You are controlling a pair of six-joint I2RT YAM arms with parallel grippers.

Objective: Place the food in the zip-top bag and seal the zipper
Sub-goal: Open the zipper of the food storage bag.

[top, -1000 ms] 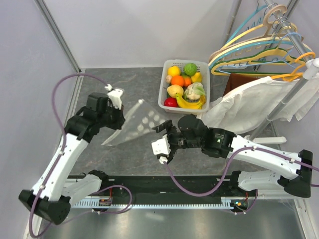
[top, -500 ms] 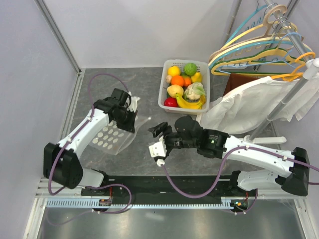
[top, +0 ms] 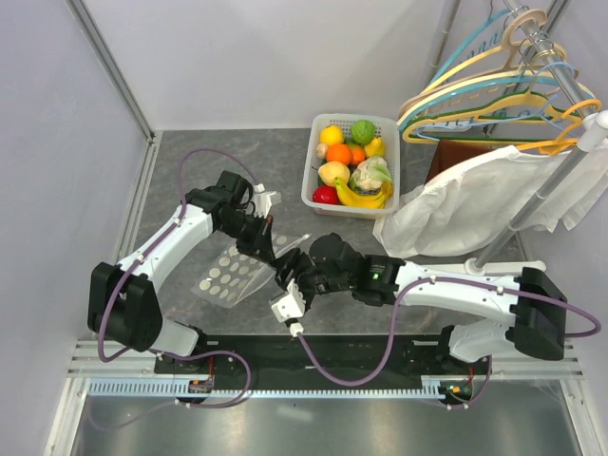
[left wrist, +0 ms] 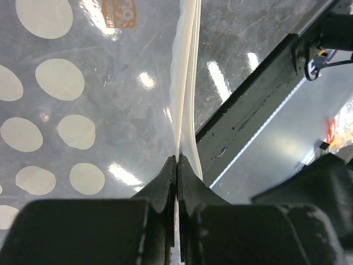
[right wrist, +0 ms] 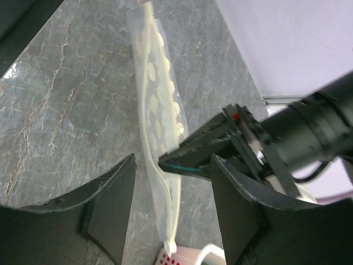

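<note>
The clear dotted zip-top bag (top: 228, 278) hangs tilted over the table, left of centre. My left gripper (top: 266, 247) is shut on its zipper (left wrist: 185, 83) edge, the strip pinched between the jaws (left wrist: 177, 160). My right gripper (top: 290, 269) is open and near the same edge, with the zipper strip (right wrist: 161, 182) still beyond its fingers (right wrist: 107, 207) and touching neither. A small white slider tab (right wrist: 171, 246) sits at the strip's end. The food (top: 350, 161), with a banana, orange, green and yellow pieces, lies in the white basket (top: 308, 190) behind.
A white cloth garment (top: 475, 199) hangs from a rack of coloured hangers (top: 494, 95) at the right. A black rail (top: 332, 347) runs along the table's near edge. Grey walls close the left and back sides.
My left gripper has swung the bag down and toward the centre. My right gripper has moved left up to the bag's edge, and its jaws have narrowed.
</note>
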